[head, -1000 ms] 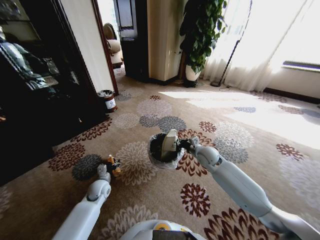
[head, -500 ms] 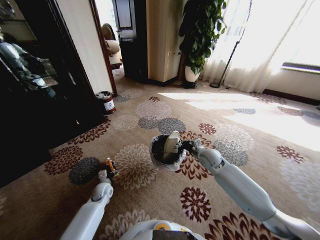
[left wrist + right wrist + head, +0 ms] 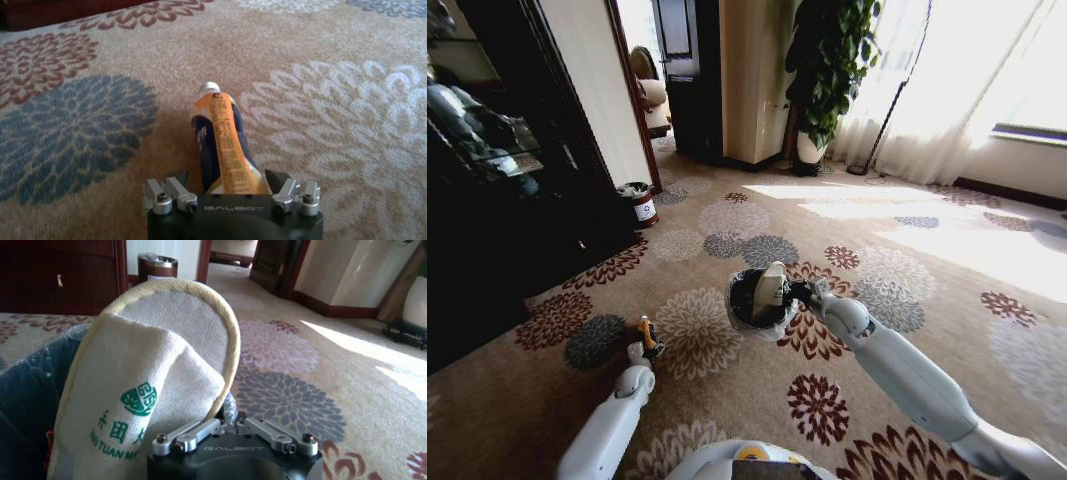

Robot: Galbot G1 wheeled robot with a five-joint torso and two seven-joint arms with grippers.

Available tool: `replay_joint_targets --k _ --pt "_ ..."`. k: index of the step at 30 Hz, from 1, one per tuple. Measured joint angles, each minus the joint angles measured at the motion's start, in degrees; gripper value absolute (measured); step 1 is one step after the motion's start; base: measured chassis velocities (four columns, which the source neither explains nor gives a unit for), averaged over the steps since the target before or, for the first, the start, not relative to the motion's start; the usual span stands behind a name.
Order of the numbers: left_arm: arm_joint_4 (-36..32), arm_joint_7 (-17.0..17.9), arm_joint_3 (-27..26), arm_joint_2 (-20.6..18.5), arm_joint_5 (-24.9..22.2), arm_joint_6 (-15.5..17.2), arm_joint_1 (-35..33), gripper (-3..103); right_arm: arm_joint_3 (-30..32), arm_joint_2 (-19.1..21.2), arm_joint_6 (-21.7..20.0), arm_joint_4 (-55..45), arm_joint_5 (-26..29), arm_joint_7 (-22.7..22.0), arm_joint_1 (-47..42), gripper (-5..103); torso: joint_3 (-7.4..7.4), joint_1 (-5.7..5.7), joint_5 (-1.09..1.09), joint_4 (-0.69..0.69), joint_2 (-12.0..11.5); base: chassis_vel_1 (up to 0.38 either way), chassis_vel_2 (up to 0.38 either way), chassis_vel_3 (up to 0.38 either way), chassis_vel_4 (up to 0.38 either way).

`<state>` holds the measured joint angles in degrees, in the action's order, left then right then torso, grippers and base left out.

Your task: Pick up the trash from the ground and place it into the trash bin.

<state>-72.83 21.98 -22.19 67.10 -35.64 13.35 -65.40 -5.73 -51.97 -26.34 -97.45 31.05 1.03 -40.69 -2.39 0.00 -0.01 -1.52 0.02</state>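
**Slipper in the bin, bottle between my open left jaws**

My right gripper [image 3: 795, 290] holds the beige-white slipper [image 3: 767, 288] upright at the rim of the trash bin [image 3: 739, 310], its jaws closed on the slipper's edge. From my right wrist, the slipper [image 3: 153, 385] stands tall just ahead of the right gripper [image 3: 233, 432] (green printed lettering shows on its strap), with the bin's dark liner [image 3: 27, 390] beside it. The bin hangs from my right gripper over the flowered carpet [image 3: 727, 220], between a pale flower and a dark red one.

My left gripper [image 3: 645, 340] is low over the carpet, well apart from the bin, near a dark grey flower. Its jaws are closing around a small bottle [image 3: 223, 150] with an orange and dark label and a white cap, which points away from my left gripper [image 3: 230, 192].
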Motion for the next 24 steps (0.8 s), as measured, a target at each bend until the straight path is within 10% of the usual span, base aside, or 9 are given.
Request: replay_joint_targets --k 16,24 --pt "-2.4 -0.1 -0.7 -0.6 -2.4 -1.5 -0.2 36 0.0 0.0 0.4 -0.4 0.6 0.0 0.0 1 -0.01 0.00 -0.01 -0.02 0.0 0.000 0.000 0.000 0.000" --pt "-21.7 -4.4 0.2 -4.1 13.5 -9.5 -1.1 33 -0.5 -0.5 0.3 0.1 0.6 0.0 0.1 1 -0.01 0.00 0.00 -0.02 0.0 0.000 0.000 0.000 0.000"
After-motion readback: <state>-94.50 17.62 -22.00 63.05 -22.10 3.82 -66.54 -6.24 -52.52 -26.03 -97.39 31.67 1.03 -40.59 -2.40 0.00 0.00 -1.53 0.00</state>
